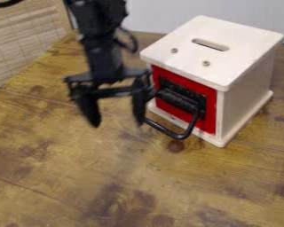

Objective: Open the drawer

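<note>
Drawer (177,99) front faces lower left | loop handle (169,113) juts toward pincer (114,111) | pincer fingers apart, holding nothing

Soft, even light; the pincer (114,105) is motion-blurred, and the low-resolution picture looks grainy.
</note>
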Available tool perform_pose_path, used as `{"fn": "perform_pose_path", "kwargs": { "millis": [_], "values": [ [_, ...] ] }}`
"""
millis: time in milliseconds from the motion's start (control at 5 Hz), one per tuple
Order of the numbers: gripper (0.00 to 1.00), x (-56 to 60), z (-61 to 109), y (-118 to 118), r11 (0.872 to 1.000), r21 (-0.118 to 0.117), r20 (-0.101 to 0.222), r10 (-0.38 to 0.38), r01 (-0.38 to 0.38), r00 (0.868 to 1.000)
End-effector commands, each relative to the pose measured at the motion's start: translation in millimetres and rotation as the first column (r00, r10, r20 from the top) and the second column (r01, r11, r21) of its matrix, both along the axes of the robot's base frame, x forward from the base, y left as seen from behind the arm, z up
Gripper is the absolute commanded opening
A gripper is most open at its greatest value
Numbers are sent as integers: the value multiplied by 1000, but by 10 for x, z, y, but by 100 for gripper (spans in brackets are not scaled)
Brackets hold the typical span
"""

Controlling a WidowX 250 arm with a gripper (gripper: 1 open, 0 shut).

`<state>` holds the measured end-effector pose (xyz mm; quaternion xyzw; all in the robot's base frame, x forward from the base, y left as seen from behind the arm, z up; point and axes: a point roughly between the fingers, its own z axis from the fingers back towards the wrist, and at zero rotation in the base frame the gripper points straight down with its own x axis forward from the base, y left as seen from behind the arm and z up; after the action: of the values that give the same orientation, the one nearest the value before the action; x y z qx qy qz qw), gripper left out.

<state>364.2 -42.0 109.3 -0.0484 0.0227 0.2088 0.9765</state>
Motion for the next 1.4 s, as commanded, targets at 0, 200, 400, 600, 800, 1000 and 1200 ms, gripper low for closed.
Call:
{"fn": "perform_pose_path", "kwargs": {
  "millis": [0, 200, 400, 600, 800, 1000, 1200],
  "values": [
    [100, 183, 66, -133, 990, -41, 90, 135, -132, 987],
    [100, 96, -73, -182, 969, -65, 96, 244, -239, 965],
    [100, 93, -142, -203, 960, -80, 91, 274, -267, 957],
    [100, 106, -151, -188, 955, -87, 89, 290, -283, 953],
    [100, 125, -152, -180, 953, -89, 89, 296, -288, 951],
    [100, 144, -214, -96, 958, -92, 90, 279, -271, 956],
    [100, 155, -275, -13, 963, -95, 91, 261, -253, 961]
  ]
}}
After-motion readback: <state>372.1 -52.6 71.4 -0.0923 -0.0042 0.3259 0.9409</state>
